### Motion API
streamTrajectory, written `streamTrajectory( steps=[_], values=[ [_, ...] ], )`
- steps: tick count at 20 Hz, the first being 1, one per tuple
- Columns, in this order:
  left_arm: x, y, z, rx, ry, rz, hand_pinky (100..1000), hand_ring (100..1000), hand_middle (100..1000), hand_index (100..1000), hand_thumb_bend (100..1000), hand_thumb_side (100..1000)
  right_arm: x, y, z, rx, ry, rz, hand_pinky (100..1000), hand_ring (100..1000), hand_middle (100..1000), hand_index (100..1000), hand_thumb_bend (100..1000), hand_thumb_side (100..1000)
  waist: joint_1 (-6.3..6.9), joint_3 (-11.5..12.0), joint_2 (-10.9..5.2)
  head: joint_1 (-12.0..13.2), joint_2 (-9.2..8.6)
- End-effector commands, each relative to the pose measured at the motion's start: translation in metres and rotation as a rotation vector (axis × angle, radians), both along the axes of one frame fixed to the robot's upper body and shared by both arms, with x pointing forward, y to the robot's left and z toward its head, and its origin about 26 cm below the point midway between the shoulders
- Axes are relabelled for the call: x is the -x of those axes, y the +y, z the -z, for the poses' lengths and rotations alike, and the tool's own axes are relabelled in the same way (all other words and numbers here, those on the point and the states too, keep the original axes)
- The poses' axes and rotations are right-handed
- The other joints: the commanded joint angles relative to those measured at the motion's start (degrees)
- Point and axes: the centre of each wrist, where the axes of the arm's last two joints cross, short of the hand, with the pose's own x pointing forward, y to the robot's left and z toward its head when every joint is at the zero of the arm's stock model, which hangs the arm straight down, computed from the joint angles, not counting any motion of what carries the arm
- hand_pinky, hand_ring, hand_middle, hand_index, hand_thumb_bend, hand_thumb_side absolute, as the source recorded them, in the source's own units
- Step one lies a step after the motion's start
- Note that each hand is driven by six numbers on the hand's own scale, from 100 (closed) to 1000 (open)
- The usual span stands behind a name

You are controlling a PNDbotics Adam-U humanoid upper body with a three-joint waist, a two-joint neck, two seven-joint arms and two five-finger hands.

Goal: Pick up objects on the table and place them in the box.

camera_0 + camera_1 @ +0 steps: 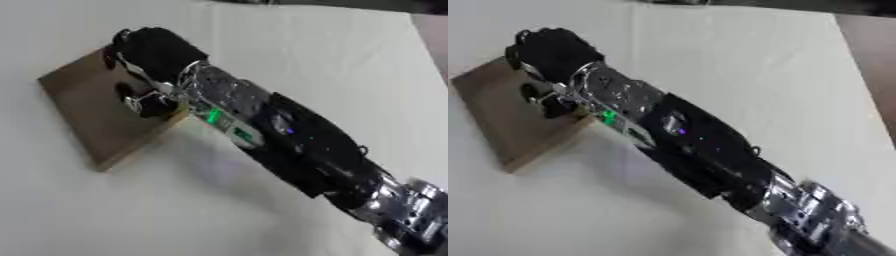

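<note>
Box (87,107) beneath right hand (153,52), fingers unclear.

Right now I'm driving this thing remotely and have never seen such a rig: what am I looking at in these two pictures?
Both pictures come from the two eyes of one camera in the robot's head, looking down at a white table. The long black and silver arm entering from the lower right is the robot's right arm. Its black right hand reaches over a flat brown cardboard box lying on the table's left side. The blur hides whether the fingers are curled, and I can make out nothing held. The left hand is out of view. No other loose objects show on the table.
</note>
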Motion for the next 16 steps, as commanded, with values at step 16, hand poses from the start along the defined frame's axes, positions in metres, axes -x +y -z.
streamTrajectory(
  steps=[16],
  values=[
    [0.0036,0.0002,-0.0068,-0.034,-0.010,0.001,763,764,662,826,100,643,0.0003,-0.0020,-0.0122,-0.063,-0.050,-0.017,681,584,580,727,100,202,0.95,-0.3,-1.13,0.2,-0.82]
  ],
)
